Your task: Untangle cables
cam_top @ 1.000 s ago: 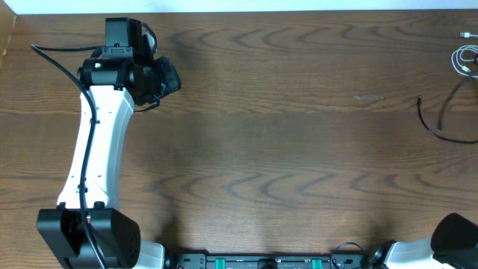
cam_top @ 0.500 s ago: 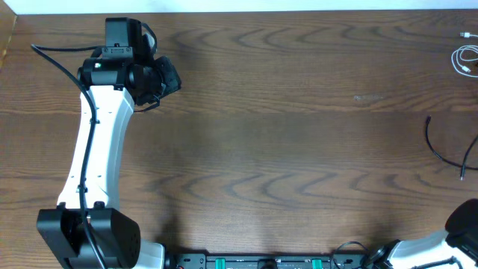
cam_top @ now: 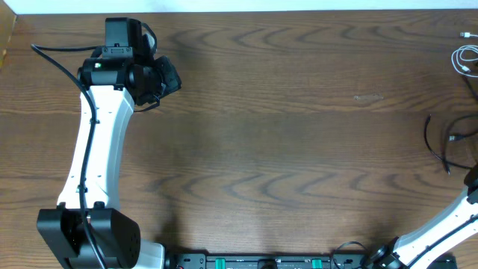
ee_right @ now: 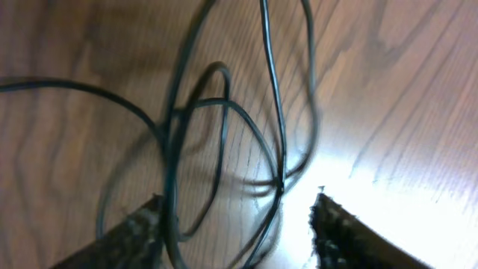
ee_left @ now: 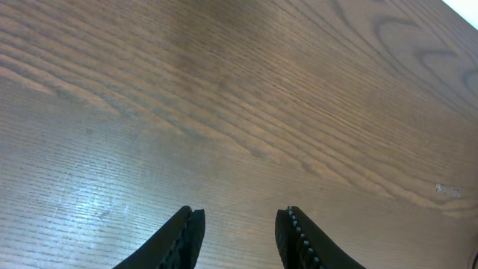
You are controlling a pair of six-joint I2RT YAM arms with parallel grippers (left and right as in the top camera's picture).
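Note:
A black cable point(cam_top: 435, 149) lies in loose loops at the table's right edge, with a small plug end point(cam_top: 453, 138) beside it. In the right wrist view those black loops point(ee_right: 224, 127) cross one another on the wood, and strands run between the fingers of my right gripper point(ee_right: 239, 228), which stands open and grips nothing. A white cable point(cam_top: 466, 58) is coiled at the far right corner. My left gripper point(cam_top: 170, 77) hovers at the far left, open point(ee_left: 239, 215) with only bare wood between its fingers.
The white left arm point(cam_top: 93, 149) reaches up the left side of the brown wooden table point(cam_top: 284, 134). The right arm's link point(cam_top: 448, 224) slants in from the bottom right corner. The table's far edge point(cam_top: 246, 10) runs along the top.
My right gripper has opened and let go of the black cable, which has slumped into a tighter heap at the right edge. The right arm has swung further in. The left arm is still.

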